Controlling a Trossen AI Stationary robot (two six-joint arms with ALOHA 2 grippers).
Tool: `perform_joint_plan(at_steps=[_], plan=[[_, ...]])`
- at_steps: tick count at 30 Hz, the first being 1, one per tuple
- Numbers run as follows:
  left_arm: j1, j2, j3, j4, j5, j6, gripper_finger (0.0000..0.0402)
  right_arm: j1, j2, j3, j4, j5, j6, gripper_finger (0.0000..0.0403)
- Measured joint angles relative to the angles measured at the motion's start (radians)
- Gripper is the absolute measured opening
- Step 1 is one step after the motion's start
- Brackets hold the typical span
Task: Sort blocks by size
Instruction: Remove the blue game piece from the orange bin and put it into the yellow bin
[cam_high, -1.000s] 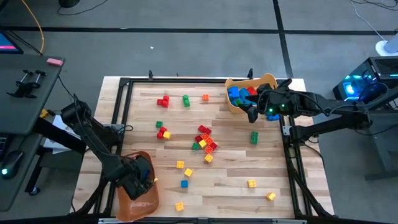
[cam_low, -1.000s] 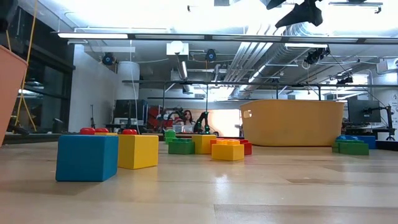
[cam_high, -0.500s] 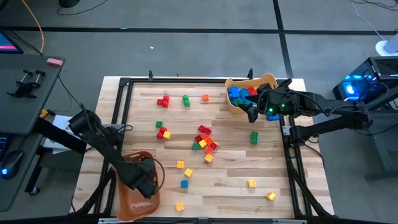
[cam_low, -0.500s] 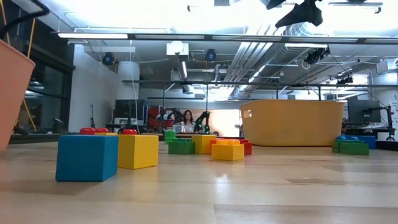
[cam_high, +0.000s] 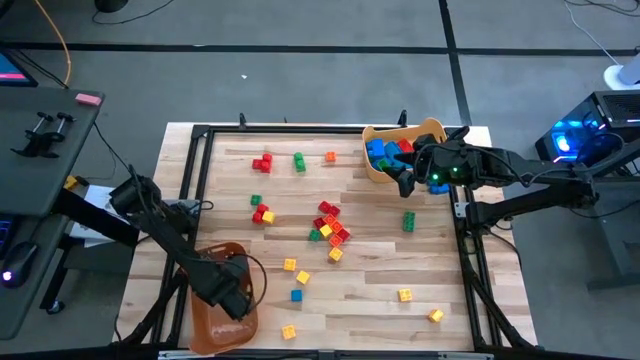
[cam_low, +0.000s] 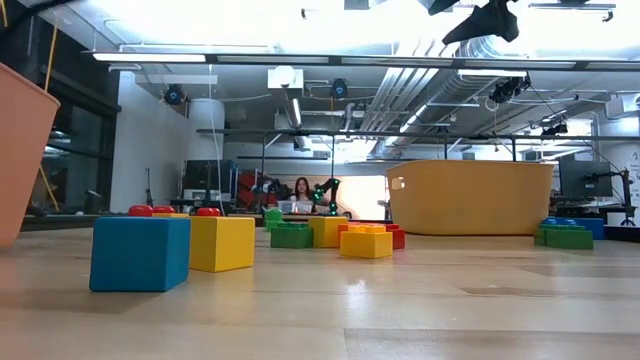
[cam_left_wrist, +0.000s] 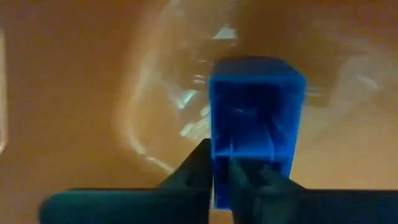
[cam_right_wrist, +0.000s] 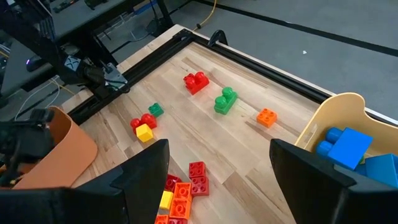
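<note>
Blue block (cam_left_wrist: 255, 124) now pinched by left end effector (cam_high: 237, 296), prev. wide, over orange bin (cam_high: 205, 335); right end effector (cam_high: 407, 172) wide.

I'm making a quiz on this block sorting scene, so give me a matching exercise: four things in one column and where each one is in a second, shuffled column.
Things:
1. small blue plastic cube brick
2. green oblong plastic brick
3. lone small orange plastic brick
4. big blue plastic bricks

Places:
A. in the pale yellow plastic bin
B. on the table's far side, beside a green brick
C. on the wood near the orange plastic bin
D. alone on the wood below the right gripper

Pairs: 1-C, 2-D, 3-B, 4-A
</note>
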Motion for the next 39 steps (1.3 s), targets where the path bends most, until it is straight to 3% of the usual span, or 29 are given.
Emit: perform_joint_plan(at_steps=[7,11,13,16,18,20,24,29,32,36,39], plan=[[0.0,-0.196,0.081,-0.146,-0.026,0.151,0.0012,0.0,0.0,0.0,0.007,0.0,0.0,0.0275],[0.008,-0.358,0.156,-0.119,-0.113,0.259,0.0005,0.0,-0.001,0.0,0.036,-0.003,-0.001,0.0275],[0.037,-0.436,0.212,-0.125,-0.218,0.282,0.0006,0.0,-0.005,0.0,0.072,-0.03,-0.006,0.0275],[0.116,-0.534,0.3,-0.102,-0.492,0.369,0.0003,0.001,-0.015,0.0,0.138,-0.07,-0.028,0.0275],[0.199,-0.563,0.331,-0.042,-0.639,0.503,0.0002,0.001,-0.023,0.0,0.178,-0.09,-0.041,0.0275],[0.312,-0.57,0.336,0.026,-0.689,0.68,0.0001,0.001,-0.037,0.0,0.224,-0.097,-0.054,0.0275],[0.547,-0.509,0.302,0.204,-0.653,1.005,0.0001,0.001,-0.068,0.0,0.312,-0.079,-0.089,0.0275],[0.791,-0.354,0.211,0.717,-0.494,1.317,0.0001,0.001,-0.088,0.0,0.41,0.0,-0.162,0.0275],[0.899,-0.202,0.197,1.027,-0.34,1.379,0.0001,0.0,-0.091,0.0,0.435,0.041,-0.193,0.0275],[1.001,0.013,0.205,1.42,-0.258,1.369,0.0,0.0,-0.092,0.0,0.442,0.053,-0.203,0.0275],[1.057,0.175,0.26,1.577,-0.204,1.311,0.0,0.0,-0.092,0.0,0.442,0.052,-0.196,0.0275]])
